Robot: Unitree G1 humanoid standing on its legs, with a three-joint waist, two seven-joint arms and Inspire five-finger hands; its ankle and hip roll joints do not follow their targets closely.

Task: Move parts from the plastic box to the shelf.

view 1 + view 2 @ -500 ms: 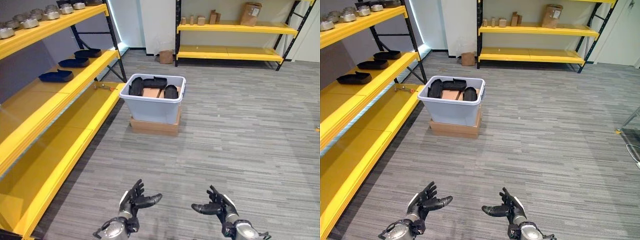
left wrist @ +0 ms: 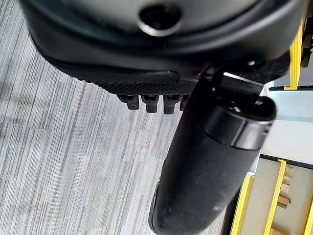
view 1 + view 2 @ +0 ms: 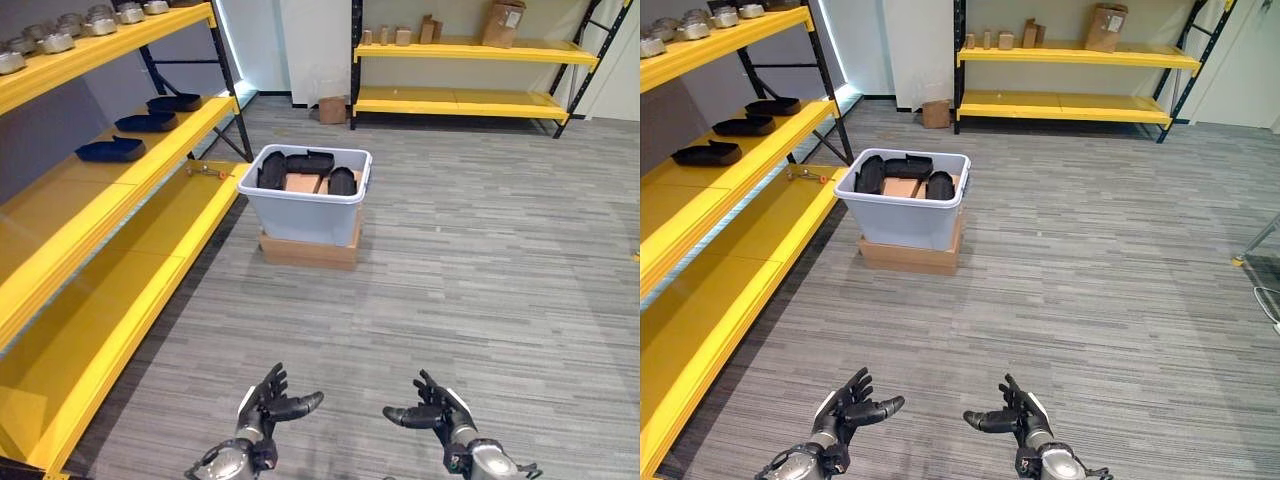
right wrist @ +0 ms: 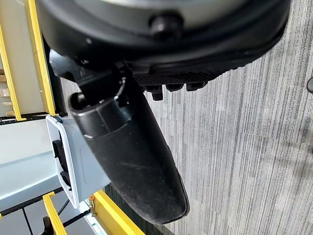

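A grey plastic box (image 3: pixel 308 205) stands on a flat cardboard box (image 3: pixel 309 251) on the carpet ahead of me. Several black parts (image 3: pixel 297 166) lie in it beside a small brown carton (image 3: pixel 302 184). On the yellow shelf (image 3: pixel 120 175) at my left, three black parts (image 3: pixel 112 151) rest in a row on the middle level. My left hand (image 3: pixel 265 400) and right hand (image 3: pixel 434 408) hover low near me, well short of the box. Both are open with relaxed fingers and hold nothing.
Grey metal parts (image 3: pixel 60 40) line the top level of the left shelf. A second yellow shelf (image 3: pixel 470 55) with cartons stands against the far wall. A small cardboard box (image 3: pixel 332 110) sits on the floor beside it. A small tool (image 3: pixel 206 171) lies on the lowest left shelf.
The whole view has shifted slightly, so the camera moved. Both hands keep the same open pose.
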